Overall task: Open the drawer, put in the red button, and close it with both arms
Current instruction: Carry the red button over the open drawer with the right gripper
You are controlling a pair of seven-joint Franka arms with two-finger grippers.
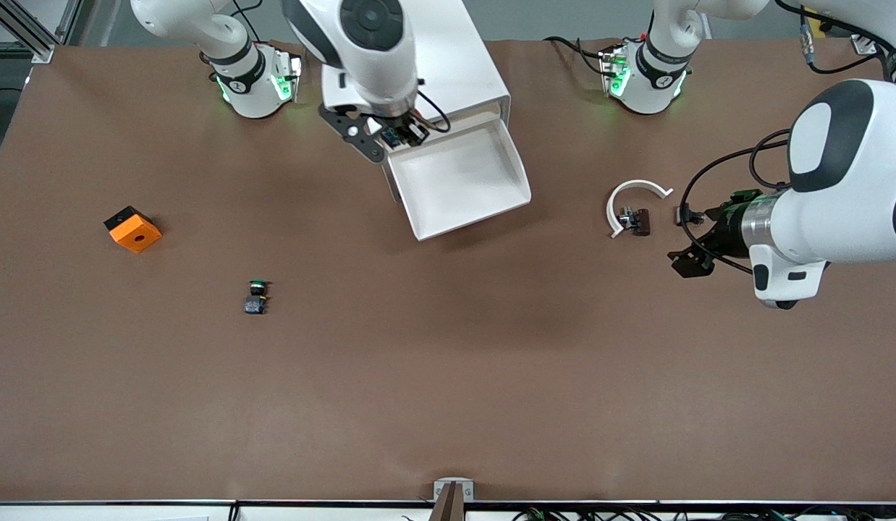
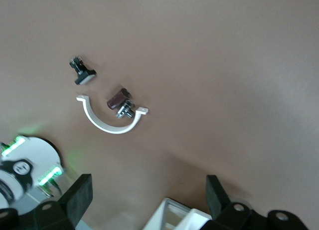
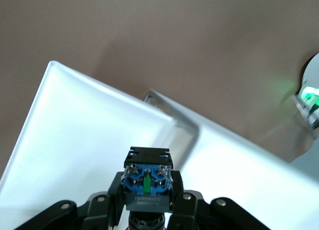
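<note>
While the white drawer (image 1: 459, 181) stands pulled out of its white cabinet (image 1: 448, 65) as the landmark here, an orange block (image 1: 133, 229) with a black end lies well toward the right arm's end of the table from it, and a green-capped button (image 1: 256, 297) lies on its side nearer the front camera than the drawer, also toward that end. Right beside the drawer's corner nearest the cabinet, the right gripper (image 1: 397, 136) hangs over the drawer's edge with its jaws clamped on the red button (image 3: 148, 182); the right wrist view shows the button's blue base block and black collar pinched between the fingers (image 3: 107, 202), with the bare drawer floor below. Toward the left arm's end of the table from the drawer lie a white curved clip (image 1: 632, 199), a small dark brown part (image 1: 635, 221) with a metal end inside its arc, and a small black part (image 2: 82, 73) just beside them. Well apart from the drawer at that end, the left gripper (image 1: 685, 239) hovers near those small pieces, its jaws wide apart around nothing.
</note>
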